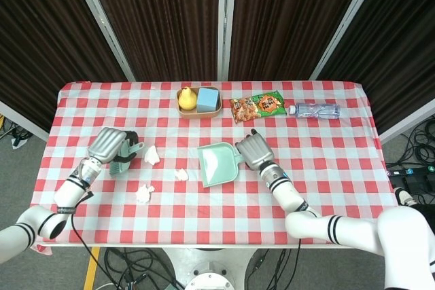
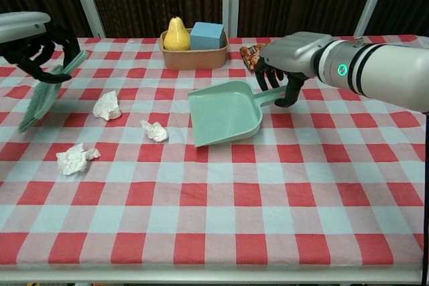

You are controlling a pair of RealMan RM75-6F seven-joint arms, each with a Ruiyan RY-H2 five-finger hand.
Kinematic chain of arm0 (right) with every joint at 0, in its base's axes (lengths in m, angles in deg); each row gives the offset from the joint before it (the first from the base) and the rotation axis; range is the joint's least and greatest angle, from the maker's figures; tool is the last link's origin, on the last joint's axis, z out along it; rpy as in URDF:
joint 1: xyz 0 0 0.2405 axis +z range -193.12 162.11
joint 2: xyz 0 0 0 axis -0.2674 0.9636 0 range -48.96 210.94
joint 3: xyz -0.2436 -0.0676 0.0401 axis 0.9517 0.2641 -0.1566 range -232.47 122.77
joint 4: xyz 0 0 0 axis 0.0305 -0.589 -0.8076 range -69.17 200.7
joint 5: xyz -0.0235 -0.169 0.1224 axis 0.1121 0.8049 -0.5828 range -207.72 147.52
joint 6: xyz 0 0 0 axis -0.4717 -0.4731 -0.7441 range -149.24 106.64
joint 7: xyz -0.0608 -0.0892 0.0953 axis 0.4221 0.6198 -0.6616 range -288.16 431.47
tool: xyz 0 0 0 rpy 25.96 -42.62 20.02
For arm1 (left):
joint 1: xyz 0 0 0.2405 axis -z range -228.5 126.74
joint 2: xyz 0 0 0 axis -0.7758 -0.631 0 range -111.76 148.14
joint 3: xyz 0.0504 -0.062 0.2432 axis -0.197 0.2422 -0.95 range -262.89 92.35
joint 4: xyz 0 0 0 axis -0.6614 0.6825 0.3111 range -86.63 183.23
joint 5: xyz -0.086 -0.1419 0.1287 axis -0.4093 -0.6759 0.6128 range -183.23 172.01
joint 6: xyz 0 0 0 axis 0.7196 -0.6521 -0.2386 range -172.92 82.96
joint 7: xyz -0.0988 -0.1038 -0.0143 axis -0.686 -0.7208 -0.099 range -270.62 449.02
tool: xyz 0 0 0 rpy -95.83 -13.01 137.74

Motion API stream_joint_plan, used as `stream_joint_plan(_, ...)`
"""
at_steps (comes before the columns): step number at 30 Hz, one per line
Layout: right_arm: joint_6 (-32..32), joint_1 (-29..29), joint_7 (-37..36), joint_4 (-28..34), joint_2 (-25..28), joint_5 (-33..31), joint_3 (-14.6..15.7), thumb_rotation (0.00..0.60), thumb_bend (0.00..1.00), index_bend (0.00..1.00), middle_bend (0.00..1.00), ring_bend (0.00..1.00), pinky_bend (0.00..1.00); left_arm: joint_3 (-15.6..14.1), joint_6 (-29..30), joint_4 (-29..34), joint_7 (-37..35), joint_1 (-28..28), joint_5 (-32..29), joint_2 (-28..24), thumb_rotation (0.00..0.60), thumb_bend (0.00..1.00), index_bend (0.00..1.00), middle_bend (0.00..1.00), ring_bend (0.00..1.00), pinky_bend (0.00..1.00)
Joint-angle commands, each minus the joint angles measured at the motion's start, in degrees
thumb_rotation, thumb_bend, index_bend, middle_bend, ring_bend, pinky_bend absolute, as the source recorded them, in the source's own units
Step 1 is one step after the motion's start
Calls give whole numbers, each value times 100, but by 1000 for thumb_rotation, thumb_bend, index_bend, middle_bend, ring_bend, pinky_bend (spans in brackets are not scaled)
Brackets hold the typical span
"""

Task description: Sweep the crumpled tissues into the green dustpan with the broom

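My left hand [image 1: 109, 145] [image 2: 28, 37] grips a small green broom [image 1: 122, 163] [image 2: 47, 95] at the table's left, bristles hanging down just left of the nearest tissue. Three crumpled white tissues lie between broom and dustpan: one [image 1: 151, 155] [image 2: 106, 106] by the broom, one [image 1: 181, 174] [image 2: 155, 130] near the pan's mouth, one [image 1: 143, 193] [image 2: 76, 159] nearer the front. The green dustpan [image 1: 217, 164] [image 2: 224, 112] sits mid-table, mouth facing left and front. My right hand [image 1: 253, 151] [image 2: 287, 65] holds its handle.
A brown basket [image 1: 199, 111] [image 2: 194, 57] with a yellow pear [image 2: 176, 34] and a blue block [image 2: 206, 35] stands at the back. A snack bag [image 1: 257, 106] and a water bottle [image 1: 314, 110] [image 2: 372, 53] lie at the back right.
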Motion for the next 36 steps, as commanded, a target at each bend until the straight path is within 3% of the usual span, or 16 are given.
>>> stream_joint_plan(1, -95, 129, 140, 122, 30, -235, 49, 600, 351, 692, 599, 352, 197, 1, -84, -197, -220, 179, 124, 167, 600, 445, 527, 547, 721, 889)
stream_joint_plan(13, -490, 303, 271, 234, -169, -504, 216, 600, 351, 693, 598, 353, 198, -79, -200, -615, -942, 591, 323, 611, 600, 447, 527, 547, 717, 889)
stream_joint_plan(22, -694, 427, 300, -53, -572, -636, 172, 600, 353, 693, 598, 358, 198, -21, -177, -347, -1566, 829, 348, 704, 600, 448, 527, 547, 716, 889)
stream_joint_plan(36, -456, 458, -97, -458, -883, -686, 50, 600, 368, 694, 598, 358, 198, 76, -143, -84, -2219, 1110, 316, 893, 600, 449, 527, 547, 715, 888)
